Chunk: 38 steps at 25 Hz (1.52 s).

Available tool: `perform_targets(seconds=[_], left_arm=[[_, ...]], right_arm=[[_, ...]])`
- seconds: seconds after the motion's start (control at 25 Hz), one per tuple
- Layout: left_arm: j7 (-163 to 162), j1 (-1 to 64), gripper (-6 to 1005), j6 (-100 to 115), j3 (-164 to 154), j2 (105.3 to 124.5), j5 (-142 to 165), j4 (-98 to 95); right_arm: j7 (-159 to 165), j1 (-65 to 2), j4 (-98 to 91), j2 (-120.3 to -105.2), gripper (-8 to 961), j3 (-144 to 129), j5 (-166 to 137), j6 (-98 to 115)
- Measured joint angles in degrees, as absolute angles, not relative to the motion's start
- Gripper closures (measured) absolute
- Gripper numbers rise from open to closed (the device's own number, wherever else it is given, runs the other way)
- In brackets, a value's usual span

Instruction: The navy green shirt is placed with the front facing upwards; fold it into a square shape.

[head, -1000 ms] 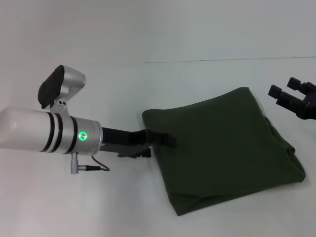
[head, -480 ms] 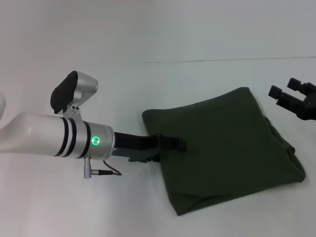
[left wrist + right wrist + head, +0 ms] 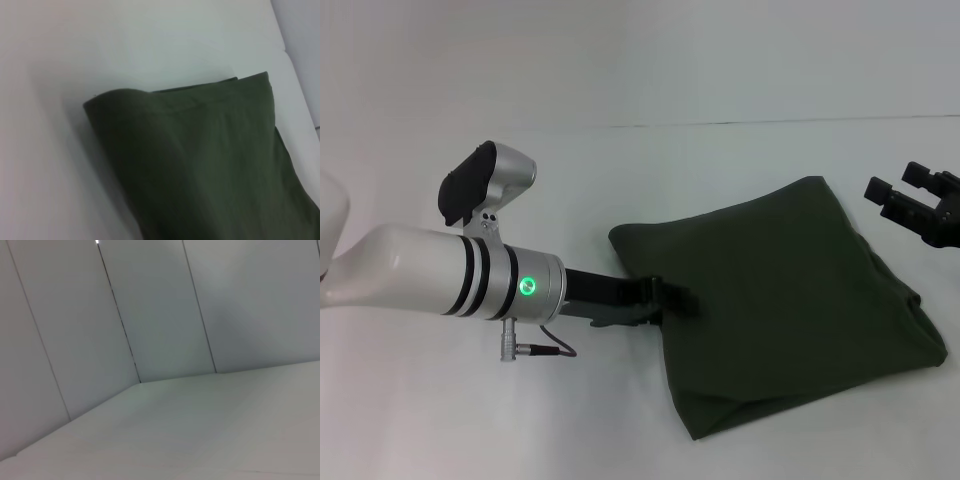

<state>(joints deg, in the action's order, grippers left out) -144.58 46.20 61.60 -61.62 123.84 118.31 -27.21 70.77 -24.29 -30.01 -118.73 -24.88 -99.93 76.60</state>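
Folded navy green shirt point(image 3: 780, 300), plain-side up

Your light is even and soft, with no glare. The navy green shirt point(image 3: 780, 300) casts only faint shadows. The left wrist view looks blurred.

Shirt point(image 3: 780, 300) matt soft green cloth, faintly creased. Table point(image 3: 620, 160) smooth matt white. Left arm point(image 3: 430, 275) glossy white shell, brushed metal cuff; left gripper point(image 3: 665, 295) and right gripper point(image 3: 910, 200) matt black.

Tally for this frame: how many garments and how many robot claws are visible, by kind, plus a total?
Navy green shirt, folded, plain side up: 1
Claws: 2, the left claw at the shirt's edge, the right claw raised clear of the shirt
Total: 3
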Motion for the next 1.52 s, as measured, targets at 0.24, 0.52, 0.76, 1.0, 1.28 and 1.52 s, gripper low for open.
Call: perform_targets(seconds=[0.24, 0.52, 0.76, 1.0, 1.28, 1.52], left_arm=[[-143.94, 46.37, 570, 61.49, -61.65, 123.86, 118.3, -27.25], [-142.41, 46.41, 799, 61.44, -61.7, 123.98, 117.82, -27.25], [-141.08, 45.68, 931, 62.17, -61.28, 124.02, 117.54, -28.32], [-140.79, 41.19, 960, 66.04, -59.71, 122.1, 117.78, -35.35], [-140.22, 39.94, 961, 70.06, -52.38, 118.95, 121.5, -37.44], [-139.45, 39.81, 960, 72.21, -45.9, 117.61, 128.6, -39.29]], right_arm=[[70.75, -24.25, -29.87, -118.74, 160, -24.84, -99.93, 76.63], [70.9, -24.25, -29.99, -118.74, 160, -24.87, -99.88, 76.64], [70.9, -24.26, -30.01, -118.74, 160, -24.87, -99.85, 76.65], [70.73, -24.54, -29.73, -118.74, 161, -24.96, -99.88, 76.58], [70.6, -24.74, -29.61, -118.97, 161, -24.96, -99.92, 76.36], [70.58, -24.79, -29.59, -119.39, 160, -25.11, -100.04, 76.22]])
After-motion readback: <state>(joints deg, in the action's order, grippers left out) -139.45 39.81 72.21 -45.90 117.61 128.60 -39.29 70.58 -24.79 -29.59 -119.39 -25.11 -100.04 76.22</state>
